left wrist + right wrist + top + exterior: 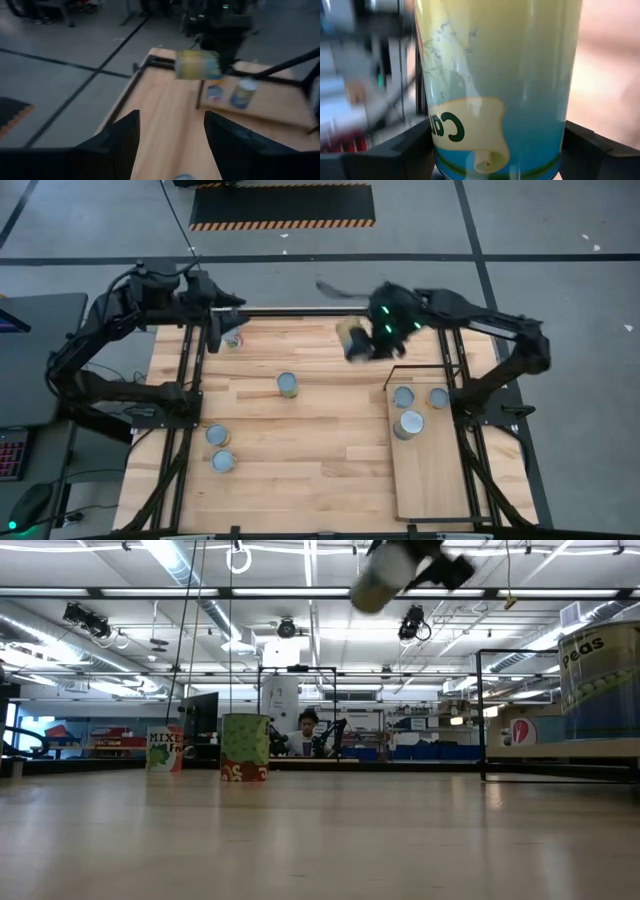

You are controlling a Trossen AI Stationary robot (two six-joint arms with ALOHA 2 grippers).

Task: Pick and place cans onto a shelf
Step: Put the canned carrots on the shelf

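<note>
My right gripper (362, 338) is shut on a can (352, 340) with a yellow and blue label, high above the table's far middle; the can also shows in the low view (385, 576). My left gripper (170, 137) is open and empty over the table's far left corner (214, 332), beside a can (233, 338) standing there. Three cans (408, 423) stand on their bases at the far end of the pale shelf board (432, 475) on the right. Three more cans (287, 385) (217, 435) (222, 461) stand on the table. My right gripper pinches the can's label side (495, 125) between its two fingers (415, 145), one on each side of the round wall. The fingers come at a downward slant from the table's right. The can is lifted clear of the table and lies tilted over, nearly on its side (197, 65).
Black frame rails (185, 395) run along the table's left and right sides. The shelf's near half (435, 490) is bare wood. A black upright frame (480, 715) stands at the shelf's far end. A person shows far behind the table (306, 725).
</note>
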